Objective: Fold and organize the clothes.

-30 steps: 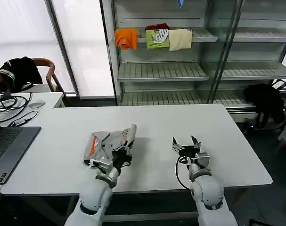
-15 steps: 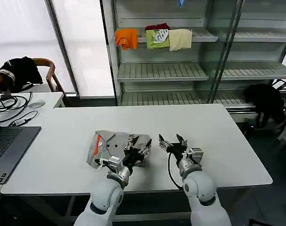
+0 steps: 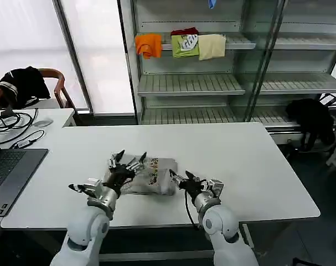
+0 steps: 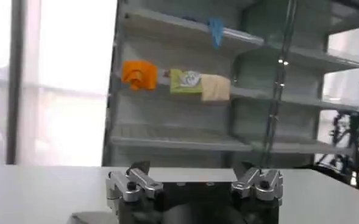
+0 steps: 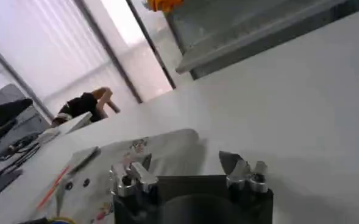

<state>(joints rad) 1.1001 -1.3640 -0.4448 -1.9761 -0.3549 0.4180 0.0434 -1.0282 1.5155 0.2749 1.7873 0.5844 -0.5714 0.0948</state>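
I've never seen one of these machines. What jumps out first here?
A folded grey shirt lies near the front edge of the white table. Two open claws flank it: the left claw over its left end, the right claw at its right end. Behind, bright folded clothes sit on a shelf.

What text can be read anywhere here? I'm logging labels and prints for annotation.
No text can be read.
Green garment on the shelf: a white print, too small to read.
Folded grey shirt on the table: a multicoloured print, too blurred to read.
Laptop: keys too small to read.
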